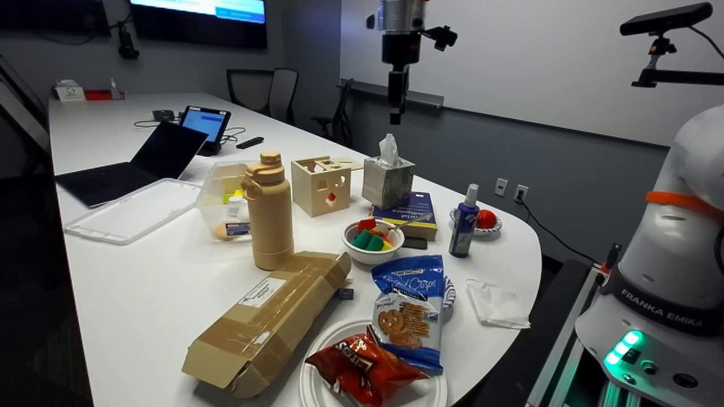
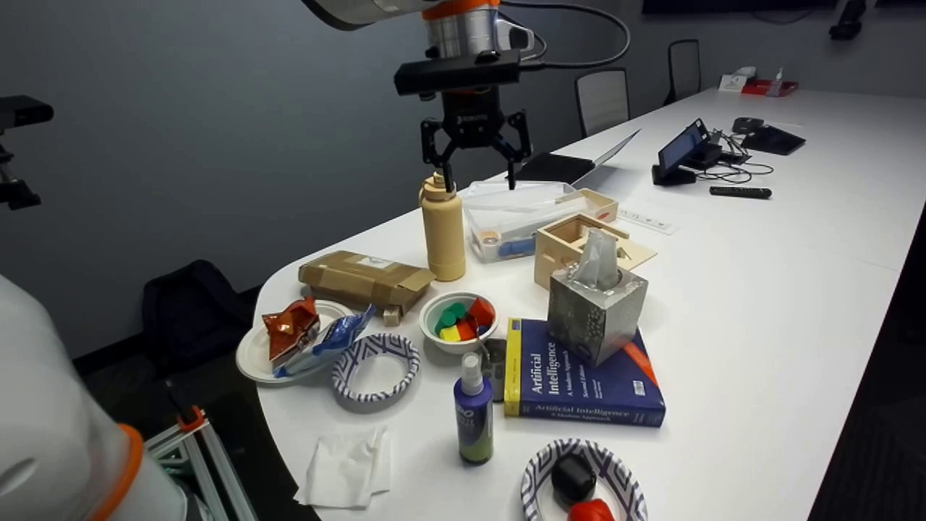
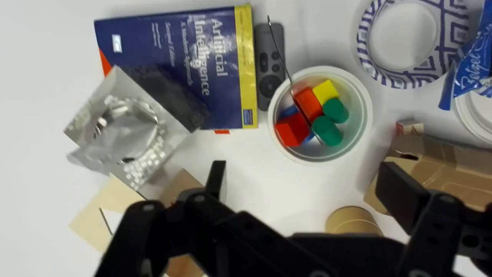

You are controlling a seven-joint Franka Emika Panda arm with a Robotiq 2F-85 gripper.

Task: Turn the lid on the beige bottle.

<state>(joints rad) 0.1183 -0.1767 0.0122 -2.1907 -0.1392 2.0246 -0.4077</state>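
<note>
The beige bottle [image 1: 271, 220] stands upright on the table beside the cardboard box; it also shows in an exterior view [image 2: 444, 235]. Its small beige lid [image 1: 270, 158] sits on top; in an exterior view the lid [image 2: 435, 181] is close to a gripper finger in the picture. In the wrist view only the lower part of the bottle [image 3: 351, 220] shows; the lid is hidden behind the gripper's body. My gripper [image 1: 395, 120] points down, well above the table. Its fingers [image 2: 480, 182] are wide apart with nothing between them, also in the wrist view [image 3: 301, 175].
A cardboard box [image 1: 277, 316], a bowl of blocks [image 1: 371, 257], a wooden shape box [image 1: 320, 189] and a clear plastic bin [image 1: 218, 192] stand round the bottle. A tissue box [image 2: 597, 311] sits on a book [image 2: 579, 391]. A spray bottle [image 2: 474, 420] stands nearer the robot.
</note>
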